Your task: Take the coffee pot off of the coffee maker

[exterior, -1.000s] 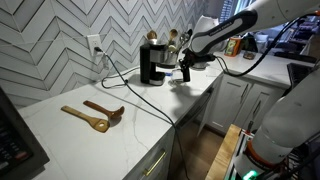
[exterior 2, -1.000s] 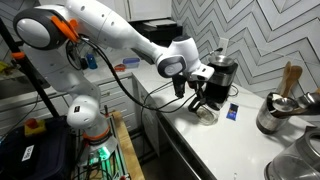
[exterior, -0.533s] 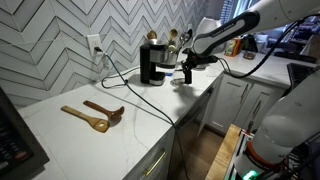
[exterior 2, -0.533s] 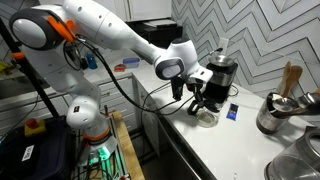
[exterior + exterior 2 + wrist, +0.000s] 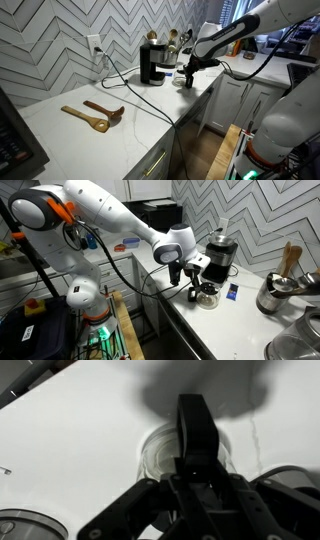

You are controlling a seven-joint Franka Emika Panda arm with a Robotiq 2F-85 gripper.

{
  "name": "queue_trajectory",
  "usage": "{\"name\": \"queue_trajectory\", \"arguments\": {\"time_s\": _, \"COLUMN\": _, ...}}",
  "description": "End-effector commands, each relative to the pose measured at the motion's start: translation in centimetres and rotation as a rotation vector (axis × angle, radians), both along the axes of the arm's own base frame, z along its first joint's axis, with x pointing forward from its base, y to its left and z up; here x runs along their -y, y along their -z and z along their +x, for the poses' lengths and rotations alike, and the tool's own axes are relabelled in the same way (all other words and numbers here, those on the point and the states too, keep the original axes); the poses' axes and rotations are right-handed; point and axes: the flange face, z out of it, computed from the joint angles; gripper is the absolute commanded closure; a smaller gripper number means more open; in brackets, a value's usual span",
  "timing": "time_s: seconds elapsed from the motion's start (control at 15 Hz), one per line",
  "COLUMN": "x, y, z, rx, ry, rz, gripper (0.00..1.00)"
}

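The black coffee maker point(image 5: 151, 63) stands at the back of the white counter, and it also shows in an exterior view point(image 5: 222, 256). The clear-glass coffee pot point(image 5: 208, 298) with a dark handle point(image 5: 193, 422) is off the maker, low over the counter beside it. I cannot tell whether it touches the counter. My gripper point(image 5: 187, 74) point(image 5: 196, 281) point(image 5: 197, 478) is shut on the pot's handle from above. In the wrist view the round glass body point(image 5: 155, 452) shows below the jaws.
Two wooden spoons point(image 5: 95, 115) lie on the counter. A holder of wooden utensils point(image 5: 171, 40) stands behind the maker. The black power cord point(image 5: 125, 78) runs to a wall outlet point(image 5: 95, 45). A shiny metal vessel point(image 5: 272, 293) sits farther along. The counter edge point(image 5: 175, 315) is close.
My gripper has moved a little away from the coffee maker with the pot in it, toward the counter's front edge.
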Motion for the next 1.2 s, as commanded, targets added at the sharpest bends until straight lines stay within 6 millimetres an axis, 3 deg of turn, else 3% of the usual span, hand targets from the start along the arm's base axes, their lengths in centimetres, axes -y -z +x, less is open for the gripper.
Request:
{"name": "queue_trajectory", "arguments": {"time_s": 0.0, "x": 0.3, "y": 0.2, "z": -0.8, "rx": -0.004, "ry": -0.012, "rz": 0.006, "gripper": 0.44}}
{"name": "queue_trajectory", "arguments": {"time_s": 0.2, "x": 0.3, "y": -0.1, "z": -0.7, "rx": -0.001, "ry": -0.016, "rz": 0.001, "gripper": 0.22}}
{"name": "queue_trajectory", "arguments": {"time_s": 0.4, "x": 0.2, "y": -2.3, "z": -1.2, "rx": 0.013, "ry": -0.023, "rz": -0.033, "gripper": 0.01}}
{"name": "queue_trajectory", "arguments": {"time_s": 1.13, "x": -0.5, "y": -14.3, "z": -3.9, "rx": 0.001, "ry": -0.097, "rz": -0.149, "gripper": 0.0}}
